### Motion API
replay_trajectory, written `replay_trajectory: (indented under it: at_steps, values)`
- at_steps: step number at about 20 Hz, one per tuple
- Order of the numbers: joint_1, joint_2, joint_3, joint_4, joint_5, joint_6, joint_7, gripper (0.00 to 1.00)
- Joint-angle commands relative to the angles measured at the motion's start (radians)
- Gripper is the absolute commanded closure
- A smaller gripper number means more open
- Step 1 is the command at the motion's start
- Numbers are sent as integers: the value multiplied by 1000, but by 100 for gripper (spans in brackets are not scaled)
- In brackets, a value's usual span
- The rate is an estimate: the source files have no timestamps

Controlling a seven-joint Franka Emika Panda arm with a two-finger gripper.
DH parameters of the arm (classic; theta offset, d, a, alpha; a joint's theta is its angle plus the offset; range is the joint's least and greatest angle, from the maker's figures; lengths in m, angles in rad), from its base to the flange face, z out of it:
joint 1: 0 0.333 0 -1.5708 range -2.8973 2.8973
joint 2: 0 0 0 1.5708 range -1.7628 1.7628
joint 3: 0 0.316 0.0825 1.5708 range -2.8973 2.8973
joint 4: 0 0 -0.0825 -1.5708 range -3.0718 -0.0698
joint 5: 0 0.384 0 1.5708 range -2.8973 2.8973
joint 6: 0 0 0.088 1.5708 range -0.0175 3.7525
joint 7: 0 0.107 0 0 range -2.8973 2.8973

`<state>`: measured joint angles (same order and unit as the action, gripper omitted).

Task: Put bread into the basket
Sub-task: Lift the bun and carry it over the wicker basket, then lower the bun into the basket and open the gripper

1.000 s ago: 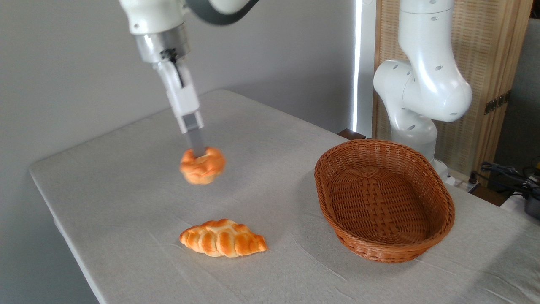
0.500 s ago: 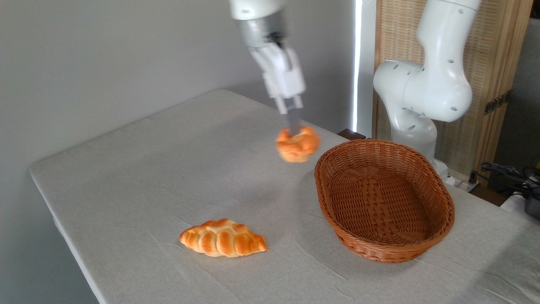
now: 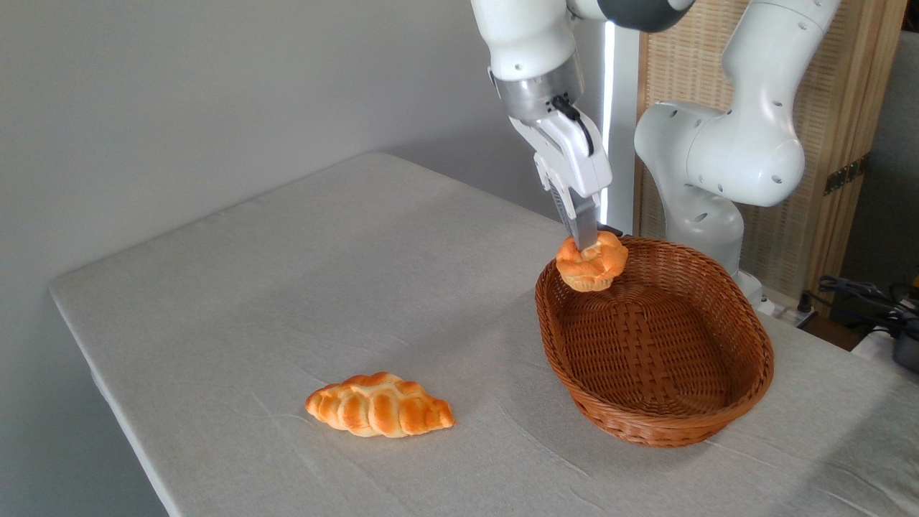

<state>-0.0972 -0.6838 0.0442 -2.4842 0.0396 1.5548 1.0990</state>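
Observation:
The bread (image 3: pixel 592 263), a small round golden-orange bun with a knotted top, hangs in the air over the far left part of the basket. My gripper (image 3: pixel 587 244) is shut on its top, fingers pointing down. The basket (image 3: pixel 718 416) is a large oval reddish-brown wicker one standing on the right side of the table, with nothing lying inside it. The bun is above the rim and touches no part of the weave that I can see.
A longer braided loaf (image 3: pixel 380 406) lies on the grey tablecloth (image 3: pixel 287 287) near the front, left of the basket. The arm's white base (image 3: pixel 711 172) stands behind the basket. Cables (image 3: pixel 861 294) lie at the far right, past the table edge.
The gripper has carried the bread from mid-table on the left rightwards, to above the basket's far left end. The braided loaf and the basket have stayed put.

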Motion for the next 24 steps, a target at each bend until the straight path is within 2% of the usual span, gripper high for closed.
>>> replay_trajectory:
  at_steps: [1, 2, 5, 6, 7, 9, 11, 15, 18, 22, 24]
  values:
    - [-2, 1, 17, -53, 13, 36, 22, 84]
    - [-2, 7, 17, -70, 13, 51, 22, 82]
    - [-2, 18, 17, -91, 13, 74, 22, 47]
    - [-2, 24, 20, -91, 13, 76, 22, 32]
    - [-1, 26, 29, -91, 13, 79, 22, 28]
    - [-1, 35, 48, -91, 13, 79, 22, 11]
    - [-1, 38, 57, -91, 14, 79, 22, 0]
    - [-1, 38, 75, -88, 26, 77, 25, 0]
    - [-1, 36, 75, -87, 63, 71, 56, 0]
    - [1, 29, 82, -61, 62, 67, 58, 0]
    - [4, 32, 82, -9, 43, 64, 53, 0]
